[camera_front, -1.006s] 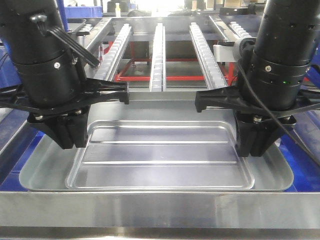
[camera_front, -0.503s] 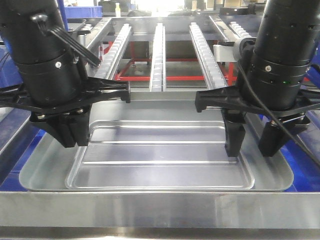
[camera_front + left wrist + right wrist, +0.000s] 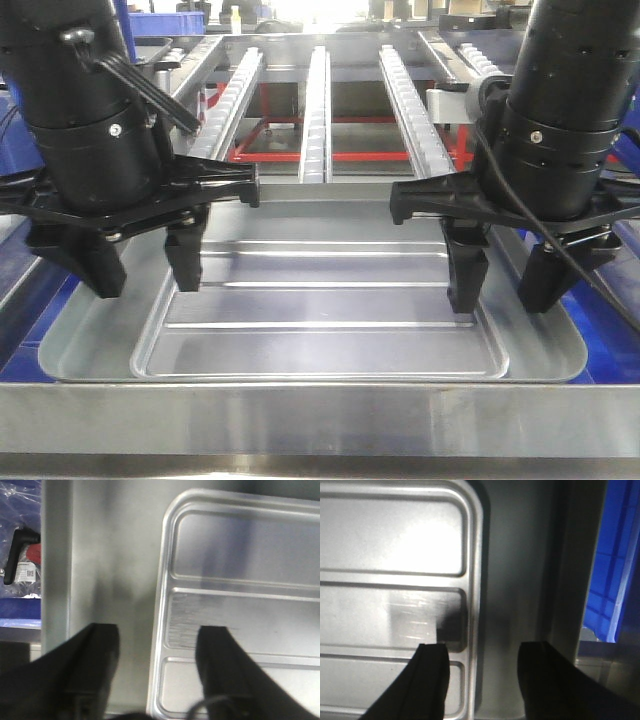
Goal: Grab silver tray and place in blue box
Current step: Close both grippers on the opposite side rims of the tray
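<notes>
The silver tray point(image 3: 320, 300) lies flat inside a wider grey metal pan point(image 3: 90, 330), its two long ribs showing. My left gripper point(image 3: 143, 270) is open and straddles the tray's left rim point(image 3: 162, 630), one finger over the floor of the silver tray point(image 3: 250, 615) and one outside it. The right gripper point(image 3: 506, 285) is open too, astride the right rim point(image 3: 476, 580) in the same way. Neither finger pair touches the rim. Blue plastic at both sides point(image 3: 15, 320), ribbed in the right wrist view point(image 3: 615, 580), looks like the blue box.
A steel bar point(image 3: 320, 420) runs across the front. Behind the pan, roller conveyor rails point(image 3: 316, 110) lead away over a red frame point(image 3: 300, 155). A black-handled item in a clear bag point(image 3: 17, 555) lies left of the pan's wall.
Both grippers were shut above the tray's side rims earlier. The right one opened first, then the left. The tray has not moved.
</notes>
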